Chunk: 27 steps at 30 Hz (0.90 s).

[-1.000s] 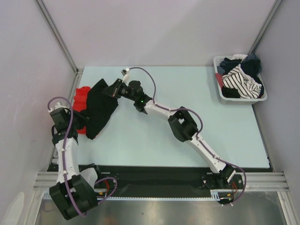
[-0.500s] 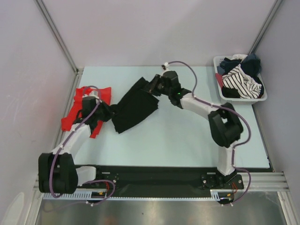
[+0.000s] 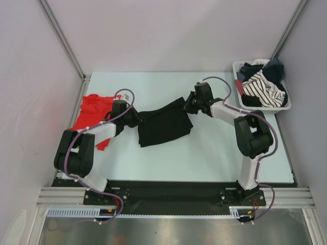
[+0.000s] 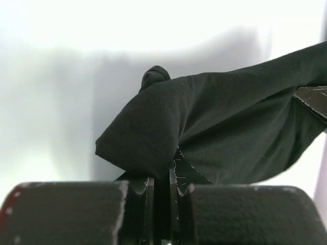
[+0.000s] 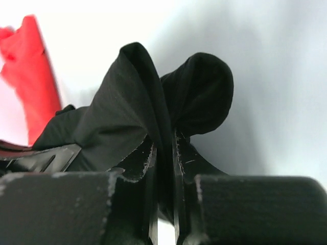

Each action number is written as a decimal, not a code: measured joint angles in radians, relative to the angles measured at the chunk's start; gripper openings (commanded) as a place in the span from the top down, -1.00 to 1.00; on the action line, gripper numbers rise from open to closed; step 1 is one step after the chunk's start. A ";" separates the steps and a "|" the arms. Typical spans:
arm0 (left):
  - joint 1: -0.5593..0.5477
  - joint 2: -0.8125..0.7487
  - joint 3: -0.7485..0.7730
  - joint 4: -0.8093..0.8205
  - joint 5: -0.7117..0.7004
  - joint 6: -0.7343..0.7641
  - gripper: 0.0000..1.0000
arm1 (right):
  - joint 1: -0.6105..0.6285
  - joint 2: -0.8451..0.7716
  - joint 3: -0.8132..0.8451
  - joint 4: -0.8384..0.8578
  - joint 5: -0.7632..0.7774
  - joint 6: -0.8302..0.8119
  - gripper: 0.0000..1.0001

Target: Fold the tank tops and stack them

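Note:
The black tank top (image 3: 164, 125) hangs stretched between both grippers over the middle of the table. My left gripper (image 3: 137, 117) is shut on its left edge, and the pinched fabric (image 4: 153, 127) fills the left wrist view. My right gripper (image 3: 188, 102) is shut on its right edge, where the cloth (image 5: 138, 102) bunches over the fingers. The red tank top (image 3: 94, 109) lies flat at the table's left edge, behind the left arm. It also shows as a red patch (image 5: 25, 71) in the right wrist view.
A white basket (image 3: 286, 106) full of mixed clothes stands at the back right corner. Grey walls close in the table on the left, back and right. The arm bases sit at the near edge.
Both grippers have carried the black tank top rightward, off the red one and out over the table's middle. The red tank top now lies uncovered at the left.

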 measured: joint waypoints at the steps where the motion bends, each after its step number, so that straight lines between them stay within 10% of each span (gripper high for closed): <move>1: 0.000 0.033 0.016 0.011 -0.009 0.013 0.80 | -0.008 0.037 0.027 0.001 -0.011 -0.006 1.00; 3: 0.000 0.090 0.051 0.023 -0.024 0.037 0.51 | -0.021 0.101 0.073 0.002 -0.028 -0.019 0.88; 5: 0.000 0.134 0.088 0.018 -0.055 0.064 -0.33 | -0.031 0.147 0.109 -0.002 -0.038 -0.027 0.16; 7: 0.001 0.143 0.111 -0.015 -0.112 0.075 -0.66 | -0.040 0.169 0.126 -0.001 -0.031 -0.042 -0.30; 9: 0.003 0.139 0.129 -0.045 -0.175 0.090 -0.83 | -0.053 0.168 0.125 -0.003 -0.016 -0.061 -0.34; 27: 0.008 0.249 0.607 -0.552 -0.766 0.308 -0.75 | -0.109 -0.048 -0.035 0.030 -0.027 -0.106 -0.25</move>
